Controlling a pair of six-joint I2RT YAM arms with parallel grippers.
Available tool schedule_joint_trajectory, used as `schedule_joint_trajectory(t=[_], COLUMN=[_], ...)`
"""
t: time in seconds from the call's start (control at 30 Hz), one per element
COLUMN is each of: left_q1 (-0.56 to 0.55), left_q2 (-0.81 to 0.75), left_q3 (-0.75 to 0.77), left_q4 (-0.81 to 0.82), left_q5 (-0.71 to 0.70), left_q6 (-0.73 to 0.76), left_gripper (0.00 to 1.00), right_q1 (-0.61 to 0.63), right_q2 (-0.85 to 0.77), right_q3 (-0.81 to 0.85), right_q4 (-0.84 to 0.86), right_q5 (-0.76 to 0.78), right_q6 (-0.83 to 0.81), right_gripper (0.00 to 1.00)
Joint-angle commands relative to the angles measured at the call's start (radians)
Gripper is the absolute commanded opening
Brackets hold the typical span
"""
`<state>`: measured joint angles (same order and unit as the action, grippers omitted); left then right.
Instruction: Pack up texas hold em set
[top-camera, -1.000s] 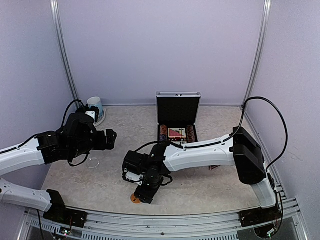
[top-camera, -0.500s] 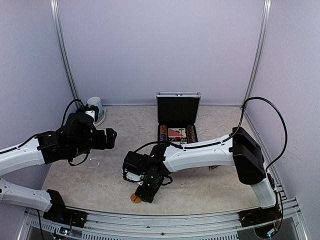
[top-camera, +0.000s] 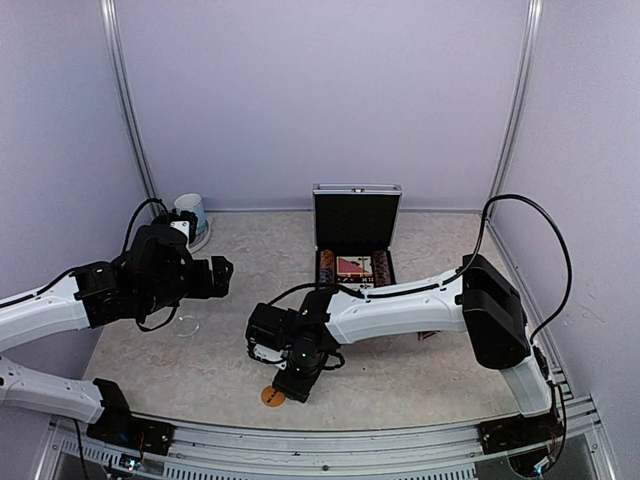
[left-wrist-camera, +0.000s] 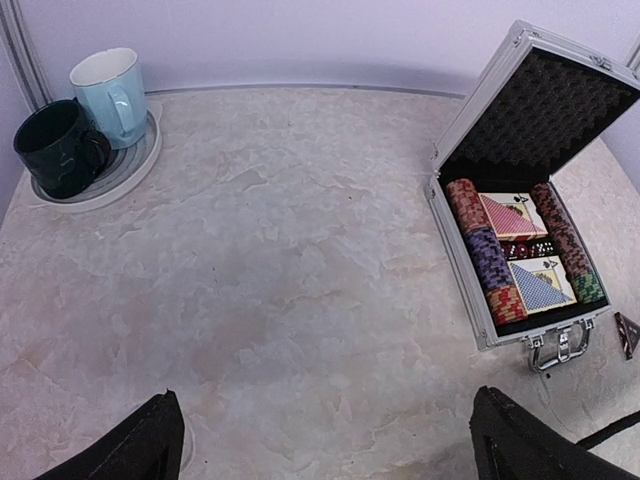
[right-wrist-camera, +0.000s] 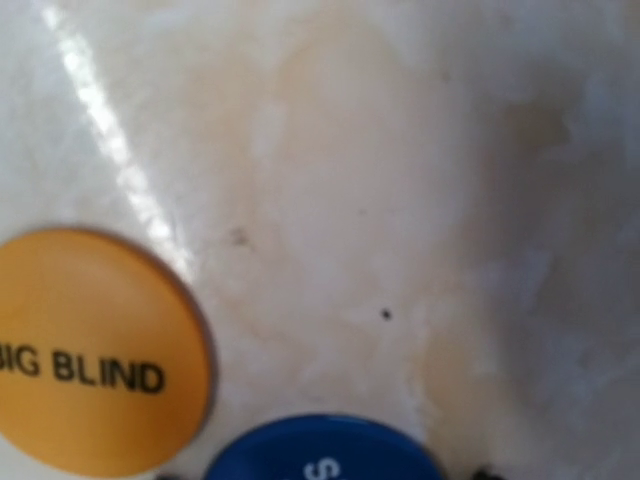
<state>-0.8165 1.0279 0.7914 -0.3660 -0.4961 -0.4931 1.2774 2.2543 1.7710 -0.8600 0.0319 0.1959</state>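
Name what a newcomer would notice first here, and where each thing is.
The open silver case stands at the far middle of the table, chip stacks and cards packed inside. Near the front edge, the right gripper hangs low over an orange BIG BLIND button beside a blue button. A dark green mug and a light blue mug sit far left.

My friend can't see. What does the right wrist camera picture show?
An orange round button reading BIG BLIND lies on a pale marbled table, close up. A blue button peeks in at the bottom edge.
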Motion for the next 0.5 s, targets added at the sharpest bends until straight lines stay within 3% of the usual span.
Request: schedule_joint_trajectory(t=[0.0, 0.2, 0.47], left_q1=[0.008, 0.01, 0.012], left_q2=[0.004, 0.011, 0.011], left_q3=[0.005, 0.008, 0.006], left_q4=[0.022, 0.023, 0.021], left_q5=[0.01, 0.012, 0.013], left_q6=[0.007, 0.008, 0.007], left_gripper=[0.99, 0.99, 0.99], right_q1=[-0.008, 0.013, 0.027], right_q2=[0.074, 0.098, 0.113], right_q3=[-0.021, -0.009, -0.022], right_q4=[-0.03, -0.042, -0.047], right_q5=[0.013, 0.041, 0.085], right_q6=[-0.002, -0.007, 0.004], right_gripper=[0.63, 0.65, 0.54])
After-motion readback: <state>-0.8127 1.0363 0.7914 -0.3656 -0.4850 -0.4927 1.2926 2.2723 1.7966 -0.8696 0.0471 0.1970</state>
